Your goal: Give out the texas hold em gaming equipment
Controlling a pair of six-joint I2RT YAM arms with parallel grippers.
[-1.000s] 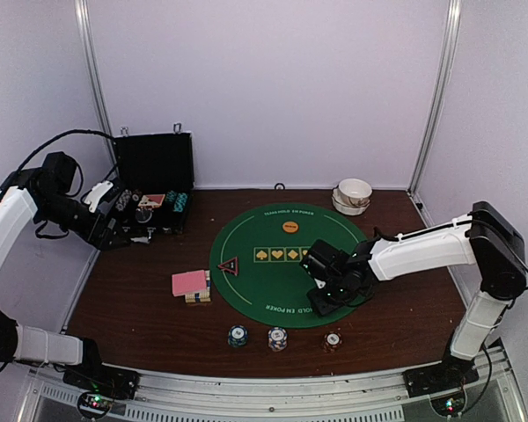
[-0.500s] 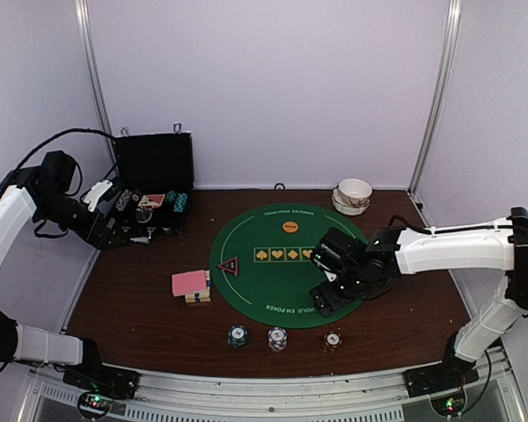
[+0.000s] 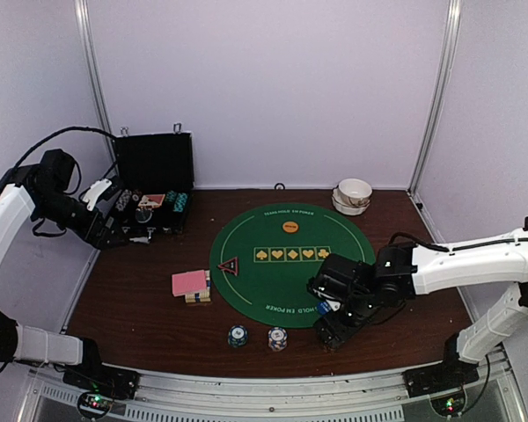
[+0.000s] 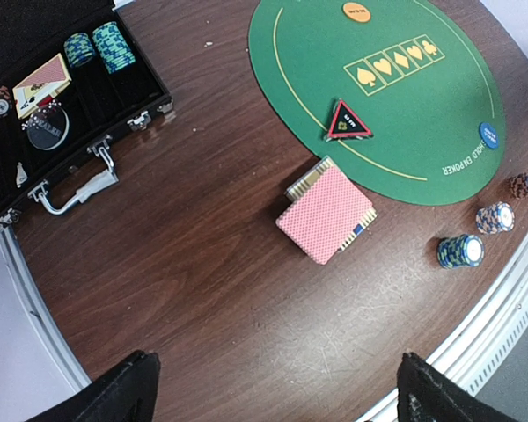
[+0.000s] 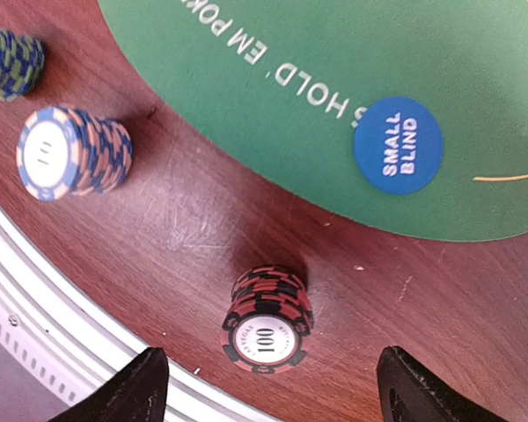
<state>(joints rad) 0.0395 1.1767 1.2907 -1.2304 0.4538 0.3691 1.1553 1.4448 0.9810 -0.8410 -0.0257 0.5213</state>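
– Brown counter (image 3: 132,299), green mat (image 3: 264,281). Where's the red stack (image 5: 266,321)?
– Overhead, my right claw (image 3: 336,327) hides it. The wrist view shows it on the counter, between wide, empty jaws. My left claw (image 4: 277,396) gapes, empty.

Looking down on a scratched dark-brown wooden surface (image 5: 185,229). Across the top right, part of a round green felt mat (image 5: 273,79), white lettering along its edge. On the felt near that edge, lying flat, a blue round disc (image 5: 399,145) marked SMALL BLIND in white. Off the mat, standing on the wood: a short stack of red-and-black stripe-edged poker chips (image 5: 266,321) with 100 on top; farther left, a stack of pink-and-blue chips (image 5: 70,151); at the top left, cut by the frame, a blue-and-green stack (image 5: 9,63). End effector (image 5: 273,382) spread wide, its dark fingers (image 5: 136,391) flanking the red-and-black stack without touching it. Grey metal rail (image 5: 35,334) along the lower left.
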